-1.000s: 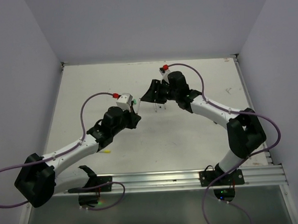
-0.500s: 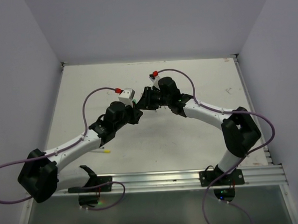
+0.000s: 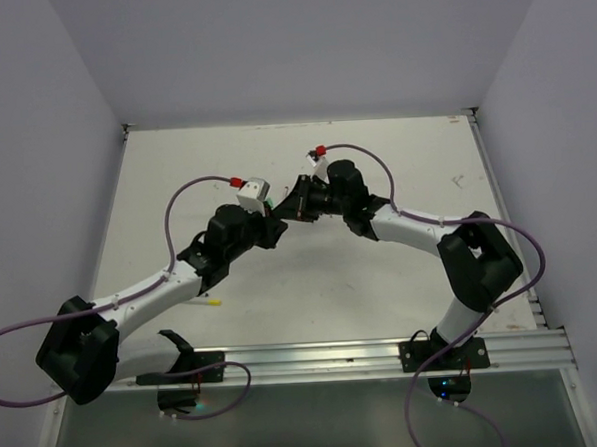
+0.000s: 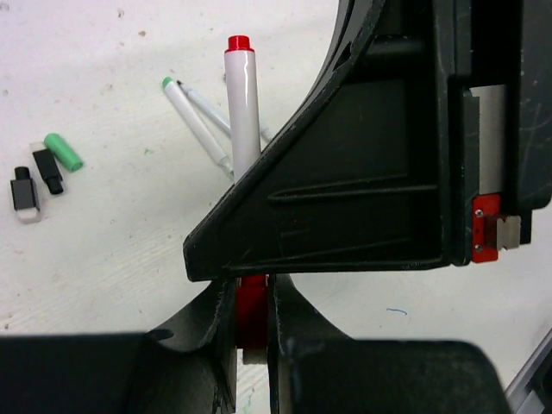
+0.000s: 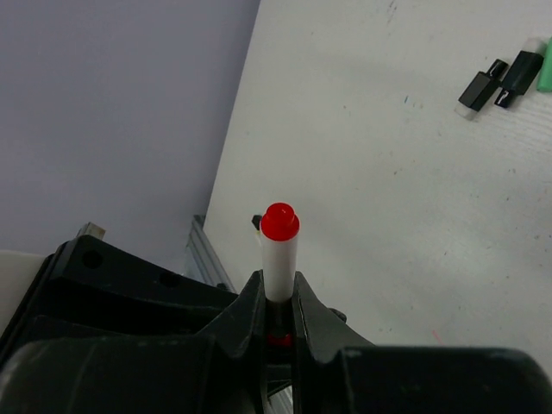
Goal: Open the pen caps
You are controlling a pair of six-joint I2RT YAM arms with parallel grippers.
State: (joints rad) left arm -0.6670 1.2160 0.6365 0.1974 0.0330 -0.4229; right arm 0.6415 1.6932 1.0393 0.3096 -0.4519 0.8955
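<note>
Top external shows you both arms meeting tip to tip over the middle of the surface [image 3: 175, 160].

Left wrist gives you the detail. Your left claw [image 4: 252, 297] is nipped narrow on a red cap [image 4: 252, 310], with a finger pressing it from each side. The pen [image 4: 241, 112] runs on from that cap and passes behind the right claw's broad black finger. It comes out beyond as a white barrel with a small red plug at its far end.

In right wrist, your right claw [image 5: 278, 289] is closed on that white barrel. Both fingers touch it, and the red plug stands clear of the tips. A sliver of red shows low between the fingers. You cannot tell whether cap and barrel have parted, because the join is hidden.

A green cap [image 4: 63, 152] lies on the surface past the held pen, with two black caps [image 4: 50, 171] just beside it. Two loose pens [image 4: 197, 128] lie nearby, side by side, one of them green-tipped. In top external, a yellow-tipped pen [image 3: 208, 301] lies next to the left forearm.
</note>
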